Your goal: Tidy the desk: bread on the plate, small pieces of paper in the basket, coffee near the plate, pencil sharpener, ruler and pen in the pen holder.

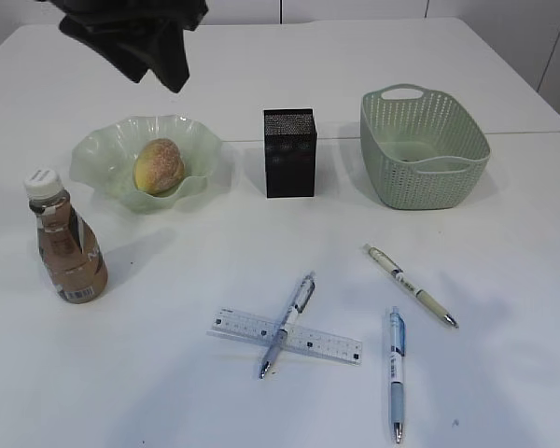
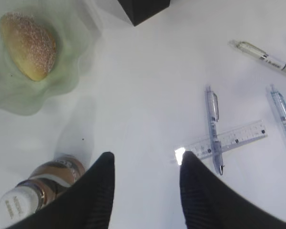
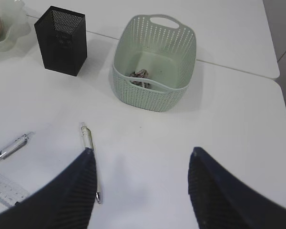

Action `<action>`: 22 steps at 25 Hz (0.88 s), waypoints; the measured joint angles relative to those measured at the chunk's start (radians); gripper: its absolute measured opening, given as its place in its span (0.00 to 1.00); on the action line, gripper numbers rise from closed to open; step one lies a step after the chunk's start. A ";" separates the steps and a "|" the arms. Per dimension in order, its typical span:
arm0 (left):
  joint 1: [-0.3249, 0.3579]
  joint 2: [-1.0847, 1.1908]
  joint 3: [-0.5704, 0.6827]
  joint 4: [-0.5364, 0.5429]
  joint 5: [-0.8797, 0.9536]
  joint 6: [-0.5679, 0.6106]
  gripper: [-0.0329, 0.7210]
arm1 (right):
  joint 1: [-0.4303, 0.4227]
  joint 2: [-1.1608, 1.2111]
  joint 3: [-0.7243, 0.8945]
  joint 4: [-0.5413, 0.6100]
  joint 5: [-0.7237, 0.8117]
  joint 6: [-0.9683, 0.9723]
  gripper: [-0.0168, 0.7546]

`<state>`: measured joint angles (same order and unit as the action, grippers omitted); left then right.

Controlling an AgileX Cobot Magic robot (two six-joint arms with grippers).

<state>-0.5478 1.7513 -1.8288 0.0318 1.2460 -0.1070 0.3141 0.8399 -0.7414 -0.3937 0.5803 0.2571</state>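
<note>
The bread [image 1: 159,165] lies on the pale green wavy plate [image 1: 103,149]; it also shows in the left wrist view [image 2: 29,45]. The coffee bottle [image 1: 65,240] stands upright in front of the plate. The clear ruler [image 1: 285,336] lies under a blue pen [image 1: 287,324]. Two more pens lie to the right, one blue [image 1: 395,371] and one greenish [image 1: 412,286]. The black mesh pen holder [image 1: 289,152] stands mid-table. The green basket [image 1: 424,147] holds crumpled paper [image 3: 139,77]. My left gripper [image 2: 145,162] is open, high above the table. My right gripper [image 3: 140,160] is open high up. No pencil sharpener shows.
The left arm [image 1: 135,33] hangs at the top left of the exterior view. A seam between two tables runs behind the basket. The table edge lies to the right in the right wrist view [image 3: 281,90].
</note>
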 joint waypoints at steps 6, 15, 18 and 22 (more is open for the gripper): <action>0.000 -0.120 0.161 0.018 0.000 0.000 0.45 | 0.000 0.000 0.000 0.005 0.002 0.000 0.64; 0.000 -0.255 0.389 0.031 0.000 0.000 0.45 | 0.000 0.000 0.000 0.007 0.003 0.000 0.64; 0.000 -0.292 0.452 0.031 0.000 0.000 0.45 | 0.000 0.000 0.000 0.007 0.003 0.000 0.64; 0.000 -0.348 0.533 0.033 -0.003 0.000 0.45 | 0.000 0.000 0.000 0.008 0.003 0.000 0.64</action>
<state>-0.5478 1.4030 -1.2956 0.0648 1.2428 -0.1070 0.3141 0.8399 -0.7414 -0.3860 0.5837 0.2571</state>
